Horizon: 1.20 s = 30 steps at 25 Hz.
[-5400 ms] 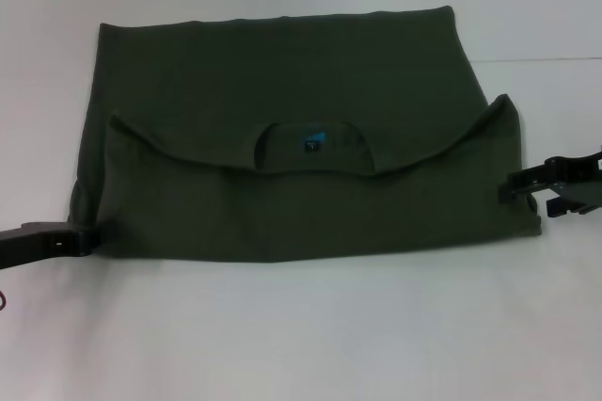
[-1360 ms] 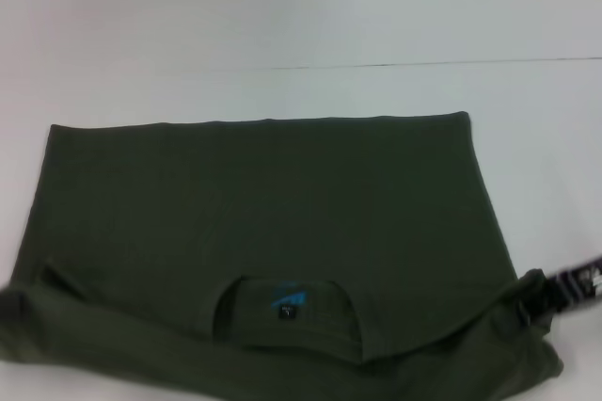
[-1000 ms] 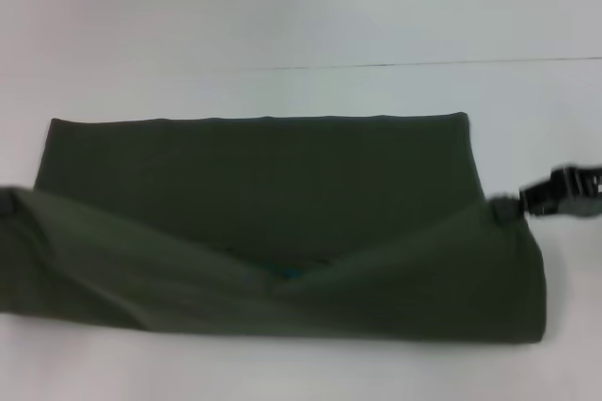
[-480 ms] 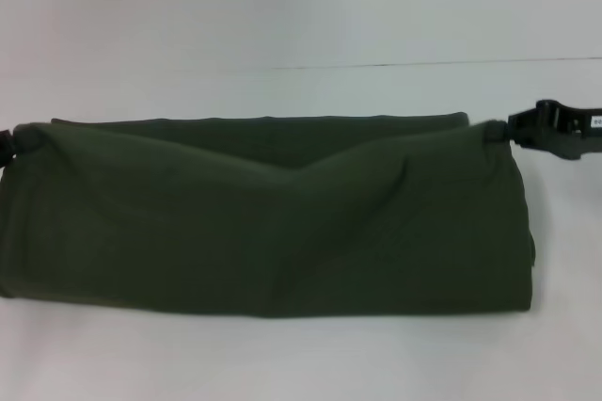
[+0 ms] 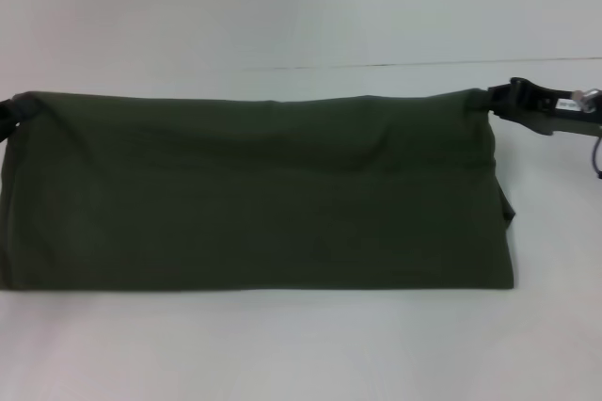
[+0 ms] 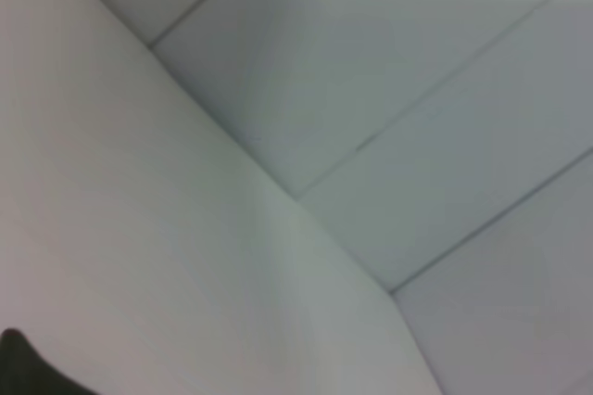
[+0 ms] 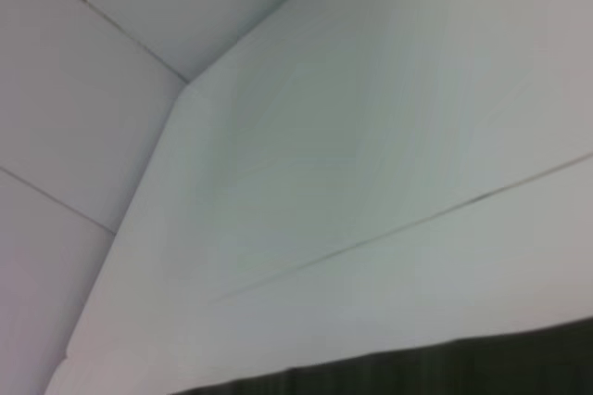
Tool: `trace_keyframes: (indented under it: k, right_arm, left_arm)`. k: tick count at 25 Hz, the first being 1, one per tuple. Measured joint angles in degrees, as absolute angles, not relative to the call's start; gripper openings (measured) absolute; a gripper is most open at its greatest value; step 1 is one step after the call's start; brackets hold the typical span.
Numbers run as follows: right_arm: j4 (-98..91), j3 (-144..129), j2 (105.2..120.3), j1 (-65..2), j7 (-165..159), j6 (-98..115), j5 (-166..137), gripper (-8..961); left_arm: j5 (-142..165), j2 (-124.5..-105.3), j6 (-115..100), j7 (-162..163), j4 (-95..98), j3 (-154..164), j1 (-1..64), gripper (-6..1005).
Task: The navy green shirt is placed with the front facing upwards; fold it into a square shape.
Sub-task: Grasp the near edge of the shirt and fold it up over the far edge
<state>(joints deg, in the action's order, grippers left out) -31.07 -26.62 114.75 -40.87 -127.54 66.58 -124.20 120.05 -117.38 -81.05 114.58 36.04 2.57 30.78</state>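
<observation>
The navy green shirt (image 5: 254,194) lies on the white table as a wide dark olive band, folded over on itself, with collar and lettering hidden. My right gripper (image 5: 496,100) is shut on the shirt's far right corner. At the far left corner my left gripper (image 5: 9,111) pinches the fabric right at the picture's edge. A dark strip of the shirt (image 7: 417,367) runs along one edge of the right wrist view, and a small dark bit of the shirt (image 6: 23,372) shows in a corner of the left wrist view.
The white table (image 5: 301,354) stretches in front of and behind the shirt. A thin seam line (image 5: 376,65) crosses the table behind the shirt. Both wrist views mostly show the table's white surface and panelled walls beyond its edge.
Both grippers have carried the near edge of the shirt up and away to the far edge, covering the collar and tag. The shirt is now a flatter, narrower band.
</observation>
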Motion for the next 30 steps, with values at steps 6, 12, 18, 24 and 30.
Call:
trace_keyframes:
  k: [6,12,18,24,30]
  right_arm:
    - [-30.7,-26.8,117.56,-41.8,-124.1,60.4,-121.9,66]
    - [-29.7,-28.3,118.69,-42.5,-122.7,54.9,-121.5,71]
    - [-28.8,-30.1,119.44,-43.0,-121.2,50.9,-121.4,76]
    - [-26.6,-30.2,119.66,-43.8,-117.2,47.6,-117.7,81]
    - [-26.0,-30.3,119.69,-44.3,-116.6,46.3,-116.7,86]
  left_arm:
    - [116.5,-119.58,-73.9,110.0,34.0,2.6,32.2,59]
    - [115.2,-120.94,-68.1,106.9,33.1,2.6,33.8,59]
    - [115.0,-122.00,-59.2,101.2,29.9,2.6,37.1,60]
    - [112.3,-123.63,-53.6,96.1,28.9,2.6,38.7,60]
    - [109.6,-123.72,-52.5,93.1,27.7,2.9,38.9,60]
